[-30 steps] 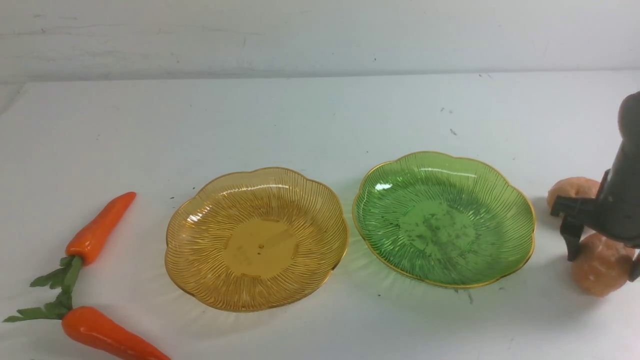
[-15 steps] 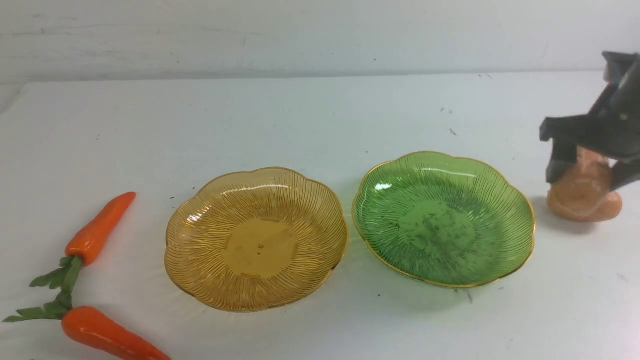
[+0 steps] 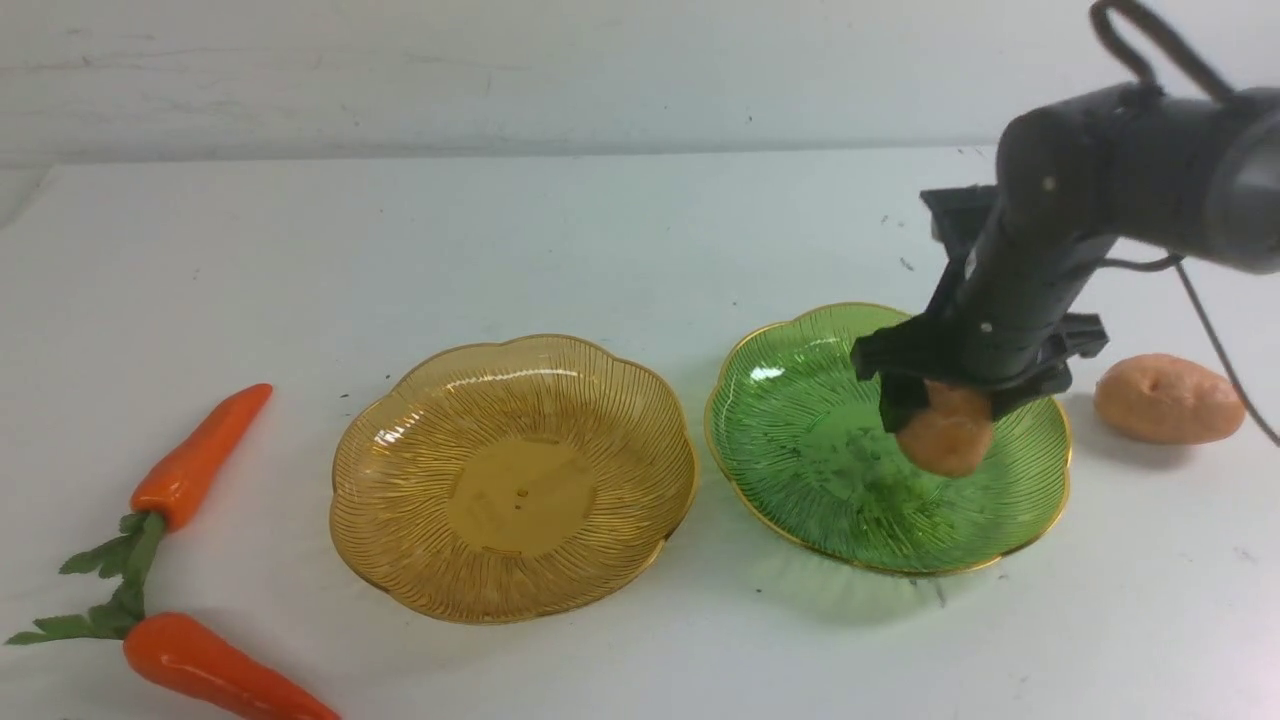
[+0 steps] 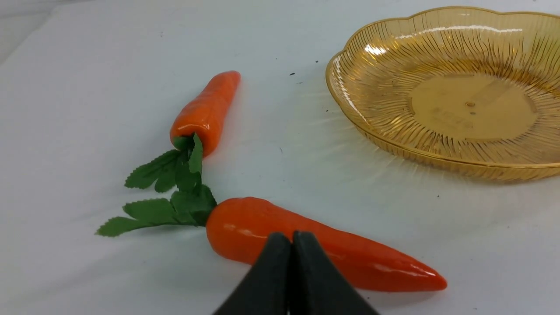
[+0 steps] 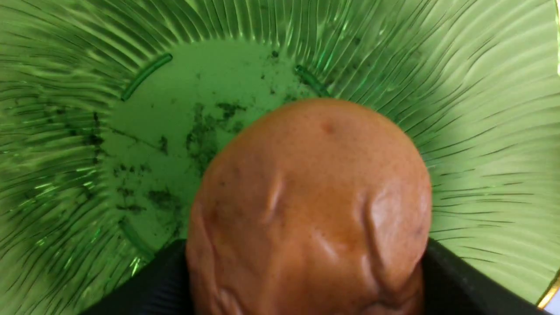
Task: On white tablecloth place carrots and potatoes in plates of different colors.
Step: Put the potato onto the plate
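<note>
My right gripper is shut on a tan potato and holds it just above the green plate; the right wrist view shows the potato filling the jaws over the green ribbed plate. A second potato lies on the white tablecloth right of the green plate. The amber plate stands left of it and holds nothing. Two carrots lie at the far left, leaves touching. My left gripper is shut and empty, hovering short of the near carrot.
The far carrot and the amber plate's rim show in the left wrist view. A pale wall bounds the cloth at the back. The right arm's cable loops above the green plate's right side.
My right gripper has lifted the near potato off the cloth and carried it left, to over the green plate. The other potato, the carrots and the plates have not moved.
</note>
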Tool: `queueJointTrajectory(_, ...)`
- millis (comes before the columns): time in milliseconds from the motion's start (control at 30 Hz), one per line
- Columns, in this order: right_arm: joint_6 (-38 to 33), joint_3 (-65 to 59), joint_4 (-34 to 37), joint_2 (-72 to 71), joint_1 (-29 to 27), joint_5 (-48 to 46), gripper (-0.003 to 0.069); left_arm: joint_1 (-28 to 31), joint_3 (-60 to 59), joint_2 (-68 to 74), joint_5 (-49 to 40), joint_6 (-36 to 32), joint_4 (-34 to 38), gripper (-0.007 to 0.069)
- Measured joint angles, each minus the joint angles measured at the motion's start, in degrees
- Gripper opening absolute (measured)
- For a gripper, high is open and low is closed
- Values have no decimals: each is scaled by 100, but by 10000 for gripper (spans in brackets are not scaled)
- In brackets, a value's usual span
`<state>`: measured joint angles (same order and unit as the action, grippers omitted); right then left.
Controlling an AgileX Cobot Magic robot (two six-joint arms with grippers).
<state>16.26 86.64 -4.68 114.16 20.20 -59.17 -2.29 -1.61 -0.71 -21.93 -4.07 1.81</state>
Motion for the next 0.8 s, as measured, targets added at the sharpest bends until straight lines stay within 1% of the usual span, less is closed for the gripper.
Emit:
queueJointTrajectory(100, 130, 172, -121, 0, 0, -134, 588, 0, 0, 0, 0, 0, 0, -13)
queueJointTrajectory(367, 234, 288, -156, 0, 0, -512, 590, 0, 0, 0, 0, 0, 0, -13)
queueJointTrajectory(800, 245, 288, -107, 0, 0, -567, 591, 0, 0, 0, 0, 0, 0, -13)
